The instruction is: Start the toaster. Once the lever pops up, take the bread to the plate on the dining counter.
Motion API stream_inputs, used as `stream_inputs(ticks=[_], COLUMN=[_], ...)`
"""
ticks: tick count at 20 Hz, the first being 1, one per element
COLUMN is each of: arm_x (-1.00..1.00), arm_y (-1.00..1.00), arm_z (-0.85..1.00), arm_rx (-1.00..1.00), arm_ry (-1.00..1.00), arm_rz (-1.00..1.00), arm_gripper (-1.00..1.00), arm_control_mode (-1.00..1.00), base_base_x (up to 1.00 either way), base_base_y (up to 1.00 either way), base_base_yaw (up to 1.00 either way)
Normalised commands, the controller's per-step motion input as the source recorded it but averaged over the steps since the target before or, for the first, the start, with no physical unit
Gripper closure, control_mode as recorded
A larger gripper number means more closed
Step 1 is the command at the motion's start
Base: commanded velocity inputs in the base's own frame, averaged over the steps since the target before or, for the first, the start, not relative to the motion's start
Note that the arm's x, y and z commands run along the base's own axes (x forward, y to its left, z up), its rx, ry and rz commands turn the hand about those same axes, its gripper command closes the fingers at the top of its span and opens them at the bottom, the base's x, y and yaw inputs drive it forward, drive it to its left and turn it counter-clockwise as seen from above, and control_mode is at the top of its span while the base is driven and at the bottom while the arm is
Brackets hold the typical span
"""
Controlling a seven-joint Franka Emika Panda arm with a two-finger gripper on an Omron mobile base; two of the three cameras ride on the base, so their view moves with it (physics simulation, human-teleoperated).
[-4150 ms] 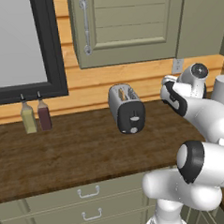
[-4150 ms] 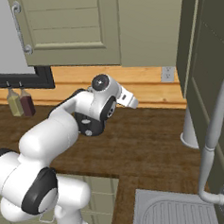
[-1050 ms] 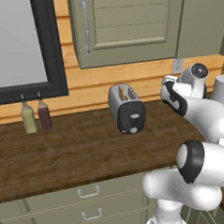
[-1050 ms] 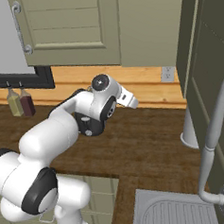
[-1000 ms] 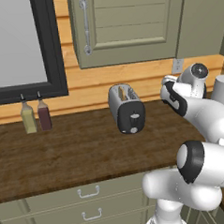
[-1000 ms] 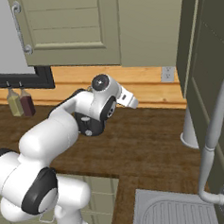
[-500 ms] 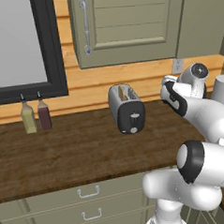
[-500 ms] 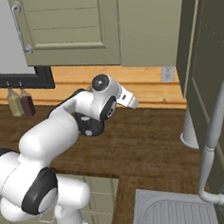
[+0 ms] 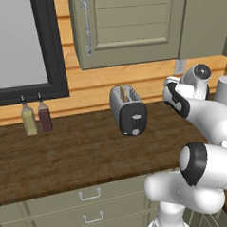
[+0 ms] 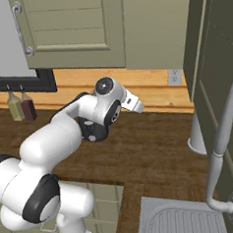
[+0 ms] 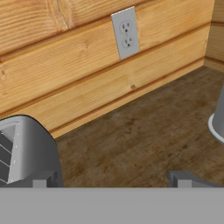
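Silver and rounded, the toaster stands on the dark wood counter in the left base view, near the back wall of pale wood planks, its black end panel with a white knob turned toward the camera. Two slots show on the toaster's top; whether bread sits in them cannot be made out. To the left of the toaster, well apart, two small bottles stand side by side below a black-framed window. Above the toaster hangs a green cabinet door with a metal handle. To the right of the toaster the white arm's wrist is raised above the counter, apart from the toaster, beside a wall outlet. In the right base view the toaster is hidden behind the arm; the same bottles stand at far left, the outlet is on the wall to the right of the wrist, and a grey curved faucet rises over a sink at lower right. In the hand view the toaster fills the lower left, its slotted top toward the camera, standing just before the plank wall, with the outlet above and to the right of it. The gripper shows two finger tips set wide apart at the bottom edge, with bare counter between them, holding nothing.
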Motion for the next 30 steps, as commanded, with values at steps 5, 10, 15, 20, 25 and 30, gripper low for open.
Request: stream_inputs(ticks=[5,10,15,20,25,30], arm_x=[0.0,0.0,0.0,0.0,0.0,0.0], arm_y=[0.0,0.0,0.1,0.21,0.3,0.48], arm_z=[0.0,0.0,0.0,0.0,0.0,0.03], arm_rx=[0.0,0.0,0.0,-0.01,-0.03,-0.06], arm_ry=[0.0,0.0,0.0,-0.03,-0.07,-0.02], arm_rz=[0.0,0.0,0.01,0.04,0.12,0.21], arm_gripper=[-1.0,-1.0,-1.0,-1.0,-1.0,-1.0], arm_control_mode=[-1.0,-1.0,-1.0,-1.0,-1.0,-1.0], base_base_x=[0.0,0.0,0.0,0.0,0.0,0.0], base_base_y=[0.0,0.0,0.0,0.0,0.0,0.0], base_base_yaw=[0.0,0.0,0.0,0.0,0.0,0.0])
